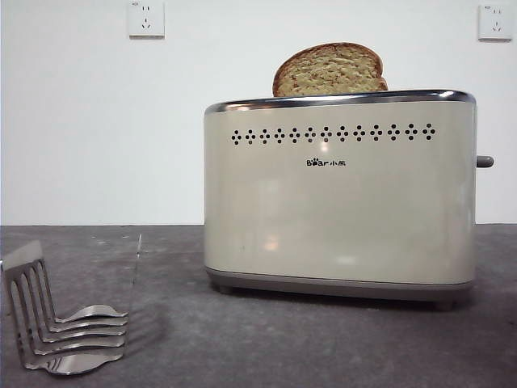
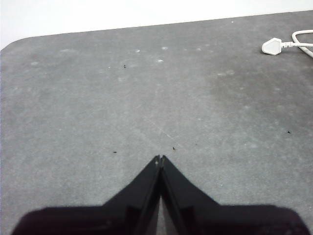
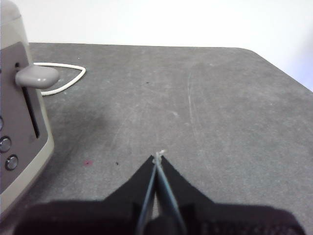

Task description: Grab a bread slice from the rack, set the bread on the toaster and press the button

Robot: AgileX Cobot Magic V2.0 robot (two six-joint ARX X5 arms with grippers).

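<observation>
**A:** The dark grey speckled table (image 1: 323,347) carried a large cream-beige boxy toaster (image 1: 339,210) with a chrome rim. It looked heavy and steady, with open room on every side.

**B:** And the small shiny silver wire rack (image 1: 65,323)?

**A:** It stood bare near the table's front edge, well apart from the toaster. The thick brown-crusted slice of bread (image 1: 329,71) stood upright in the toaster's top, soft and crumbly.

**B:** So only the small grey lever button (image 3: 36,77) was left?

**A:** Likely. It was stiff and stubby, best pushed from above. The right gripper (image 3: 158,159) hung near it, jaws closed and empty. The left gripper (image 2: 160,158), likewise closed, waited over bare table.
</observation>
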